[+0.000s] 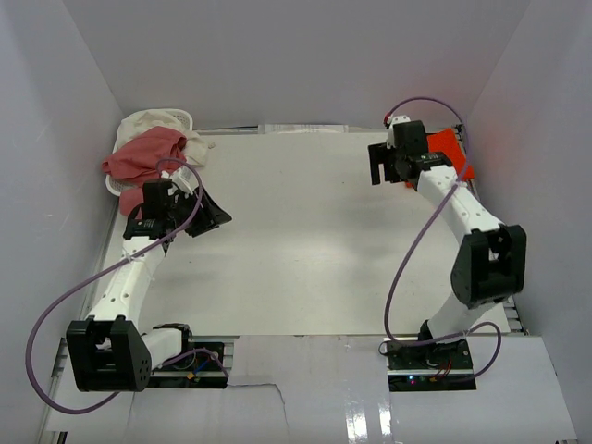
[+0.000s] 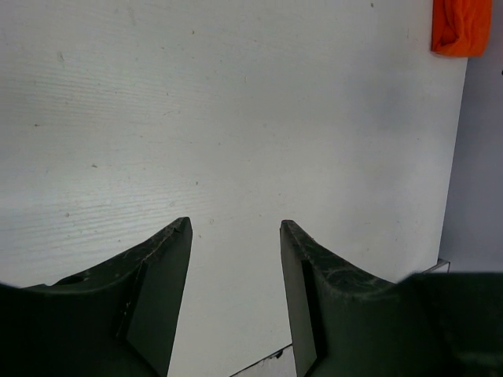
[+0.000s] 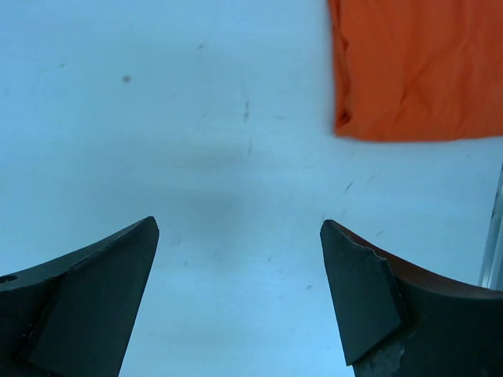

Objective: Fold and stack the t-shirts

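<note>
My left gripper (image 2: pixel 236 228) hangs over the bare white table (image 1: pixel 305 240) with its fingers spread apart and nothing between them. My right gripper (image 3: pixel 240 224) is spread wide too, empty, above bare table. In my right wrist view the orange-red t-shirt (image 3: pixel 416 71) lies flat at about 1 o'clock from my fingertips, apart from them. From above, that shirt (image 1: pixel 450 146) sits at the table's 1 o'clock corner, partly hidden under my right arm. At the 10 o'clock corner, just beyond my left gripper (image 1: pixel 211 215), the dusty pink t-shirt (image 1: pixel 143 155) is heaped crumpled against the cream-white t-shirt (image 1: pixel 159 120). My right gripper (image 1: pixel 381 166) points toward 6 o'clock.
</note>
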Available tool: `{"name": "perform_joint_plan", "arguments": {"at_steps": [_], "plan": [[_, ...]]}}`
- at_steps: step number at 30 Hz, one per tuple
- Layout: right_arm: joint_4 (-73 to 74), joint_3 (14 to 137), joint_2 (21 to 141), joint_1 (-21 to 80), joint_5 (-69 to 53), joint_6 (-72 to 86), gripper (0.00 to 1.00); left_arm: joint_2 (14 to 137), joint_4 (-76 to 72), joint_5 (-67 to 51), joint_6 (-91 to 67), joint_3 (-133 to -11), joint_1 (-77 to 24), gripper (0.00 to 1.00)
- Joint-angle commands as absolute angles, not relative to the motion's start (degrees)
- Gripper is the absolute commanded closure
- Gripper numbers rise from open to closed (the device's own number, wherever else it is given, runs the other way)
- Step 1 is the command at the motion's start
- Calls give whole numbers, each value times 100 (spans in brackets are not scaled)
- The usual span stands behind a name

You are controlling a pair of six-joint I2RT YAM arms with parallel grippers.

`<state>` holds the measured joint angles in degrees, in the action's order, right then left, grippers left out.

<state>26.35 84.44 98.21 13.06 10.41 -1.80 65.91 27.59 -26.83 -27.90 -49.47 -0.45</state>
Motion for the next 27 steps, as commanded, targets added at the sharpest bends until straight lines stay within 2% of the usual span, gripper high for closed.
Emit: {"name": "perform_joint_plan", "arguments": {"at_steps": [1,8,12,17,23,24,26,27], "plan": [[2049,7579,8624,1731,1598,448,10,6241,2936,-2426,-2610,-5080,-9,40],[2171,5750,6482,2337,1785,1010,10,5784,2953,-2049,-2496,-4852,-9,41],[1837,4320,5398,2347,1801,1143,10,5573,2962,-1890,-2435,-4773,-9,40],[1837,3683,4589,2347,1793,1204,10,5528,2953,-1723,-2373,-4711,-9,40],[1916,3665,4535,2347,1846,1239,10,5642,2874,-1925,-2347,-4667,-9,40],[1933,3674,4553,2347,1872,1248,10,5634,2874,-1960,-2321,-4667,-9,31],[1942,3683,4579,2347,1907,1292,10,5599,2865,-1934,-2320,-4658,-9,23],[1942,3674,4562,2347,1916,1301,10,5538,2874,-1899,-2329,-4650,-9,13]]}}
